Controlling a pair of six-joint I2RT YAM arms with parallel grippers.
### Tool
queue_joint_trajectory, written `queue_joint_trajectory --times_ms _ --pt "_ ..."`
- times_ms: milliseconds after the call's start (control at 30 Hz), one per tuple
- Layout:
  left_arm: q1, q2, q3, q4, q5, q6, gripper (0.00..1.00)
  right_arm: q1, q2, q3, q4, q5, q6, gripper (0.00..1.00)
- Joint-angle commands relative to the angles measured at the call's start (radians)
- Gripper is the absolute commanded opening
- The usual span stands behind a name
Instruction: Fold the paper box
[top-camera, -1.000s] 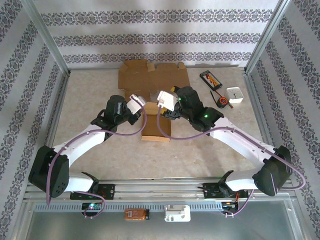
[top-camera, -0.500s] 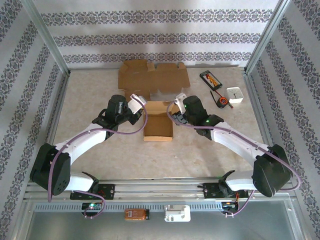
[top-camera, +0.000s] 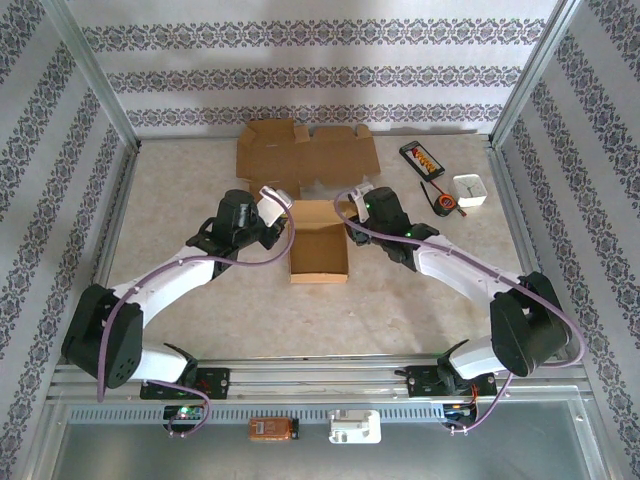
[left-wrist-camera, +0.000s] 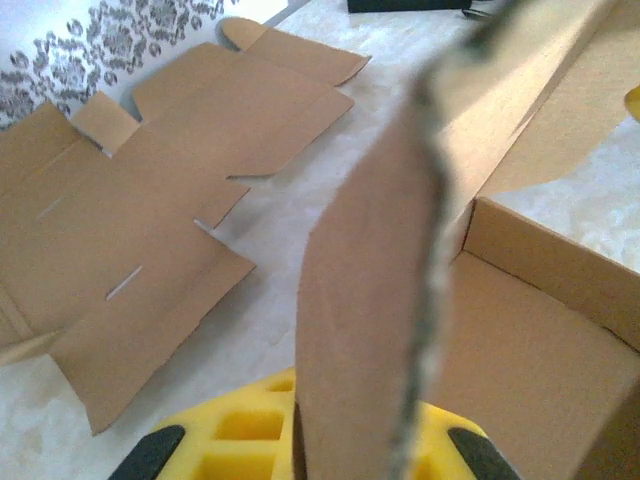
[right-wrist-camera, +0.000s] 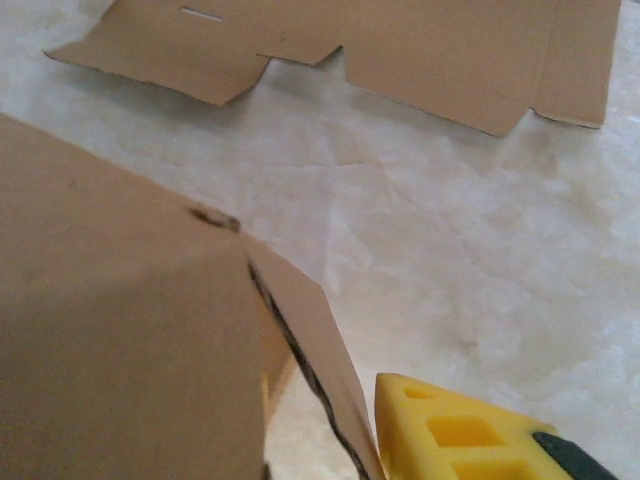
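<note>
The paper box (top-camera: 318, 258) is a brown cardboard tray lying open in the middle of the table. My left gripper (top-camera: 278, 212) is at its left wall. In the left wrist view that wall (left-wrist-camera: 370, 330) stands upright between the yellow fingers (left-wrist-camera: 230, 440), which are shut on it, and the box floor (left-wrist-camera: 520, 350) lies to its right. My right gripper (top-camera: 350, 212) is at the box's right wall. In the right wrist view a doubled cardboard flap (right-wrist-camera: 300, 330) rests against one yellow finger (right-wrist-camera: 450, 430). The other finger is hidden behind the cardboard.
A second flat cardboard blank (top-camera: 305, 155) lies against the back wall. At the back right are a black pack (top-camera: 421, 158), a small white box (top-camera: 470, 190) and a small black-and-red item (top-camera: 445, 206). Patterned walls and metal posts enclose the table.
My right gripper has dropped from above the box to its right wall, and its jaws have been closing. The left gripper has kept its hold. The box has shifted slightly.
</note>
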Motion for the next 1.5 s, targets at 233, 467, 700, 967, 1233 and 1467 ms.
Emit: queue_joint_trajectory --times_ms 233,467,700,967,1233,1467 --pt "-0.138 0.110 0.137 -0.026 -0.285 -0.236 0.06 -0.010 0.048 0.074 0.006 -0.090 0.369 0.18" --pt "-0.178 0.133 0.152 0.021 -0.362 -0.360 0.05 -0.005 0.090 0.070 0.046 -0.095 0.398 0.11" --pt "-0.185 0.111 0.101 0.082 -0.358 -0.496 0.05 0.007 0.060 0.032 0.040 -0.033 0.295 0.10" --pt "-0.180 0.131 0.173 0.006 -0.290 -0.596 0.06 0.072 0.013 0.016 0.053 0.076 0.189 0.06" --pt "-0.170 0.151 0.188 -0.056 -0.261 -0.672 0.06 0.097 0.011 -0.014 0.075 0.133 0.141 0.04" --pt "-0.170 0.151 0.098 -0.012 -0.227 -0.778 0.06 0.109 0.006 -0.046 0.088 0.141 0.159 0.05"
